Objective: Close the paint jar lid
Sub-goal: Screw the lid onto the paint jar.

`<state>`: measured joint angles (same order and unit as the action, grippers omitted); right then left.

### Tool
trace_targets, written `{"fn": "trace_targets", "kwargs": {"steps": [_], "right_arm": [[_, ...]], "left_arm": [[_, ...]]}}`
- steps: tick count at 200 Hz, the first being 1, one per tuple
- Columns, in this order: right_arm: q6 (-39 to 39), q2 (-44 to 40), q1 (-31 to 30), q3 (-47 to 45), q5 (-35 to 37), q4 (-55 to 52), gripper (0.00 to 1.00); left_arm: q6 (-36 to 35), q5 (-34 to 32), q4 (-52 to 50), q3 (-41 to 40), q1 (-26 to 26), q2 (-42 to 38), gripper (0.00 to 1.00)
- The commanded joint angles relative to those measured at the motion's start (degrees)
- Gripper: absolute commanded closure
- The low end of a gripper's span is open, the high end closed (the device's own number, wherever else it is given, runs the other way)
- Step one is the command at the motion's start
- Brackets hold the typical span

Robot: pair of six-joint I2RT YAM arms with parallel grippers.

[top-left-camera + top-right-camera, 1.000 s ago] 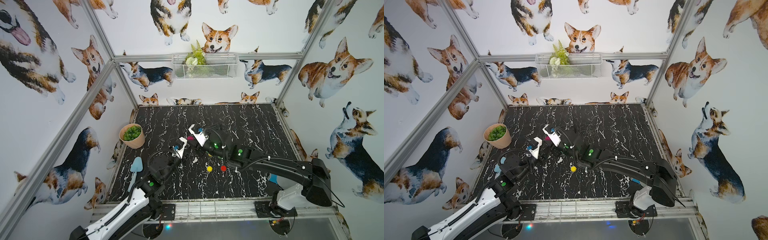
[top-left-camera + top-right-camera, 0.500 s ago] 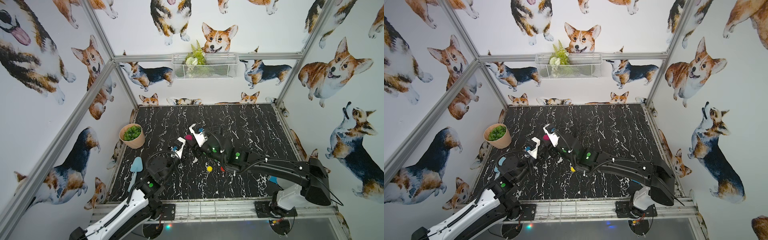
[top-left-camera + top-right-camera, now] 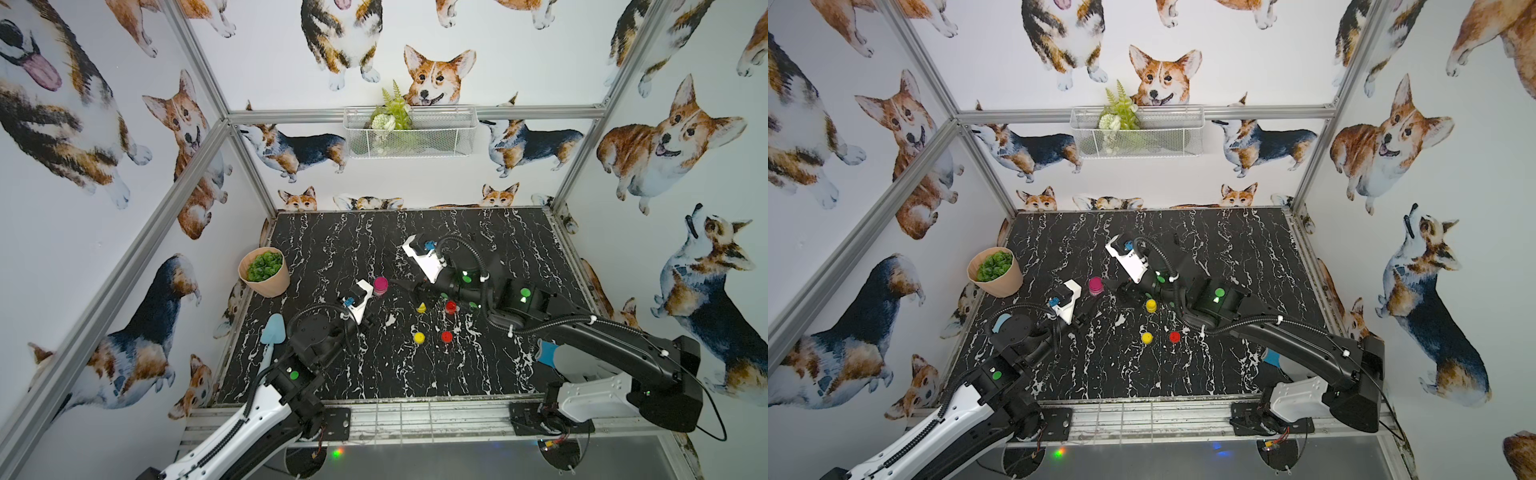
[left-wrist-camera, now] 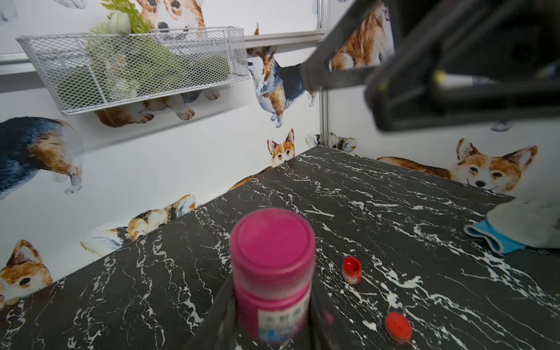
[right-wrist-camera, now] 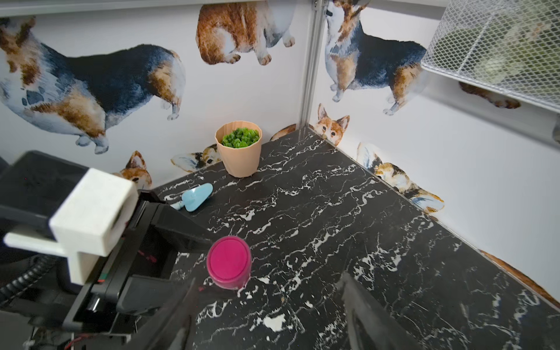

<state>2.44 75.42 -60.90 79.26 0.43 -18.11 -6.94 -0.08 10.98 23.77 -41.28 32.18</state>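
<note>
Left gripper clamping pink paint jar, standing upright on table. Lid sitting on top, probably screwed down, thread hidden. Right gripper hanging beside, jaws gaping, empty. Only release remaining.

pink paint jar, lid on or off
On: the pink lid sits flat on the upright pink paint jar held by the left gripper; tightness cannot tell.

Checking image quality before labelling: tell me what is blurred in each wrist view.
Left wrist view: the magenta jar is soft, its label unreadable; the small red jar is sharper. Right wrist view: the magenta jar is crisp; the jaws of the right gripper are blurred.
</note>
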Motion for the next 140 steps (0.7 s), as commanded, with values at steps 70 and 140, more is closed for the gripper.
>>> {"fn": "trace_targets", "kwargs": {"steps": [70,140], "right_arm": [[24.91,4.48,4.89,6.7,-20.51,-24.17,0.41],[23.6,7.47,5.45,9.15,-27.85,-23.16,0.5]], "left_arm": [[-1.92,13.99,-20.06,10.06,-0.72,1.74,0.66],[-4.66,14.49,-29.7,12.62,-1.08,0.24,0.66]]}}
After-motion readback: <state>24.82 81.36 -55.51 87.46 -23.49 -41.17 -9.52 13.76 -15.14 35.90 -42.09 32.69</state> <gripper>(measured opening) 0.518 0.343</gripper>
